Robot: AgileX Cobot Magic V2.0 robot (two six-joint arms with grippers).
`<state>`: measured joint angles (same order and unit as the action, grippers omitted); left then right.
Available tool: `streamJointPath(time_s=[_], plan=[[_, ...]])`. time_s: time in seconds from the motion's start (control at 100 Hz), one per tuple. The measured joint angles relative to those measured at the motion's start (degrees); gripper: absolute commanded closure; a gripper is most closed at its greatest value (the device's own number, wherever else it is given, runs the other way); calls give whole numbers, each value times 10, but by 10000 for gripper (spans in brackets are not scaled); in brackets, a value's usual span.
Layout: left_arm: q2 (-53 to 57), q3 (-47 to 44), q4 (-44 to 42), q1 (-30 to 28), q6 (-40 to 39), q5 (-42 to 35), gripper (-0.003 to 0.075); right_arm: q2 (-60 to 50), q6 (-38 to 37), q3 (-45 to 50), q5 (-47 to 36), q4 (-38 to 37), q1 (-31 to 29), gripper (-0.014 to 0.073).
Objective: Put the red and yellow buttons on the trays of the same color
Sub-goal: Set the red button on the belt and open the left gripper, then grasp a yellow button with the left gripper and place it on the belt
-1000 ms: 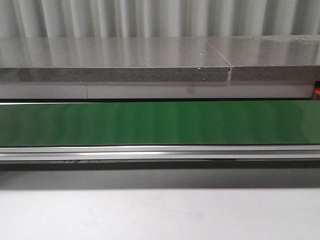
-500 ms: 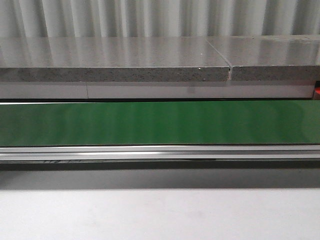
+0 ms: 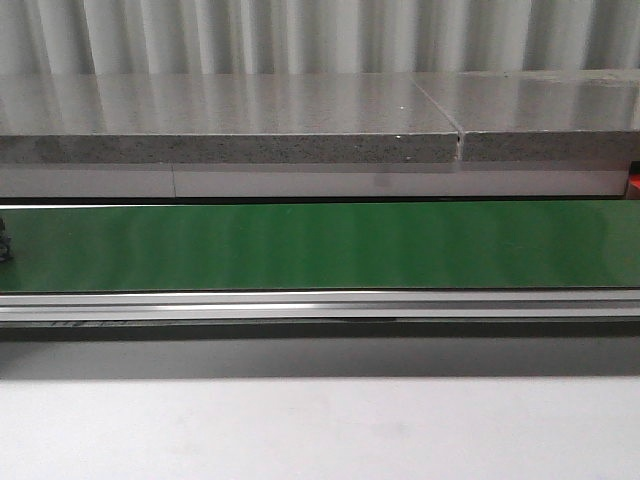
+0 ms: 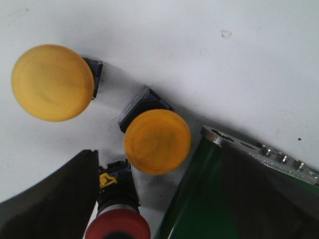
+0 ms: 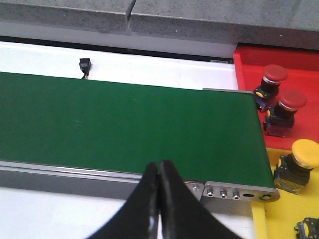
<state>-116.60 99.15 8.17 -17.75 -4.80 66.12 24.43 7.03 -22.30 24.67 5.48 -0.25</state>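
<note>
Partway through sorting, judging by the trays.

Right claw (image 5: 159, 172): fingers pressed together, holding nothing, hovering over the near rail of the green belt (image 5: 124, 124). Belt bare in this view and in the front view (image 3: 320, 245). Past the belt end, off to the claw's side:
- red tray (image 5: 299, 64) with two red buttons (image 5: 275, 74) (image 5: 291, 99) on it, caps up, bodies leaning a little. Done.
- yellow tray (image 5: 261, 219) with one yellow button (image 5: 305, 152) on it, cap up, roughly upright. Done. Dark part at the tray's corner (image 5: 309, 229), too cropped to identify.

Left claw (image 4: 159, 209): two dark fingers (image 4: 50, 199) spread wide, nothing gripped, reaching over the white surface (image 4: 199, 50) beside the belt end. Left to move:
- red-capped button (image 4: 117, 224) in the gap between the fingers, near one of them, long axis running from the cap away toward the yellow-tagged body. Looks like the next pick, but not closed on yet.
- yellow button (image 4: 157, 141) just beyond it, cap toward the camera, body tipped away, so axis tilted.
- second yellow button (image 4: 52, 82) farther out, same lean, body peeking from behind the cap.

Dark sliver at the belt's left edge in the front view (image 3: 4, 240), can't tell what.
</note>
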Motion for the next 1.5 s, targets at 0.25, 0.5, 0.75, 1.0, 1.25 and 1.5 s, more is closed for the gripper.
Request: streamJointPath(time_s=[0.25,0.5,0.75,1.0,1.25,1.5], plan=[[-1,0,-1,0,0,-11,229,0,0,0,0,0,0,681],[-25,1,-1,0,0,-10,229,0,0,0,0,0,0,681],[-40,6,-3,0,0,-11,230,0,0,0,0,0,0,681],[-42,6,-3,0,0,-14,342,0,0,0,0,0,0,681],[-42,6,-3,0,0,-21,500,0,0,0,0,0,0,681],[-34,6,-3,0,0,-32,504,0,0,0,0,0,0,681]])
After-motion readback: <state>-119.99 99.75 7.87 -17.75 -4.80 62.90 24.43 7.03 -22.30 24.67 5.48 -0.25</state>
